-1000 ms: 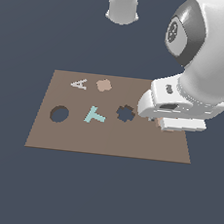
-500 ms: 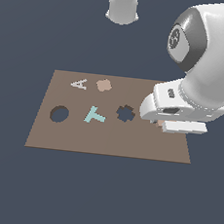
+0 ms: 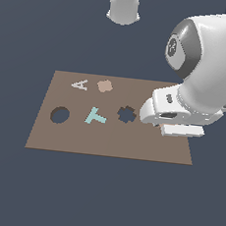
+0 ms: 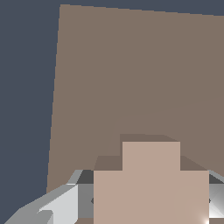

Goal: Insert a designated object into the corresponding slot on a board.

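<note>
Down at the wrist, the tan cross-shaped piece (image 4: 151, 183) filled the near part of the wrist view, lying flat-faced toward the camera with one stepped arm pointing out over the board (image 4: 131, 70). As a cross it showed no single long axis; only one arm and parts of the two side arms were in frame, the rest cut off by the picture's edge. Grey finger pads (image 4: 83, 199) showed on either side of the piece, pressed up against its side arms, so the gripper (image 4: 151, 201) was closed on it.

From the exterior view, the piece itself was hidden almost wholly behind the white hand and wrist of the arm (image 3: 202, 80), which hung low over the board's (image 3: 107, 139) end at the exterior view's right. One of the gripper's (image 3: 175, 127) fingers could be made out there. The cross-shaped slot (image 3: 126, 114) lay open and dark just beside the hand, toward the exterior view's left. Farther that way sat the teal T (image 3: 96, 116), the round hole (image 3: 60, 115), the pale letter A (image 3: 80, 85) and the rounded tan piece (image 3: 104, 86).
</note>
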Controlling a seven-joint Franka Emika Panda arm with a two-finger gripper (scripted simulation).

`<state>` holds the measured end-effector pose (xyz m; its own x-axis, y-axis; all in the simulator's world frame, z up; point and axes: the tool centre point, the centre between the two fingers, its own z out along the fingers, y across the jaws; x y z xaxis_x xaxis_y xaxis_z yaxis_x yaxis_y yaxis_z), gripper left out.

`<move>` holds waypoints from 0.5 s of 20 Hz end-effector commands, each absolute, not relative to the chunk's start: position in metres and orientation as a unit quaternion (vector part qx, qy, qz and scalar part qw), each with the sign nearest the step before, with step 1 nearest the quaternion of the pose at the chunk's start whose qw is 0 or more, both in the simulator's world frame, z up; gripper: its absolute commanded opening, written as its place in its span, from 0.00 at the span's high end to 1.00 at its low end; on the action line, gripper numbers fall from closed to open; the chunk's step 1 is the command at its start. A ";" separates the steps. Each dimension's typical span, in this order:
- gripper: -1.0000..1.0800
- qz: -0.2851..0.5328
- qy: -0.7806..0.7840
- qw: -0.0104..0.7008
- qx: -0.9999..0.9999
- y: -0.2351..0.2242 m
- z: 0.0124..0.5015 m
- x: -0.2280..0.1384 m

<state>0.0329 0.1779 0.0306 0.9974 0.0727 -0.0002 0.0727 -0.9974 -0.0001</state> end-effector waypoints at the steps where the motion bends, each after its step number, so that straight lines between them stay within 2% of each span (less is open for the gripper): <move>1: 1.00 0.000 -0.036 0.000 -0.999 0.178 0.030 0.033; 10: 1.00 0.000 -0.033 0.000 -0.999 0.176 0.031 0.033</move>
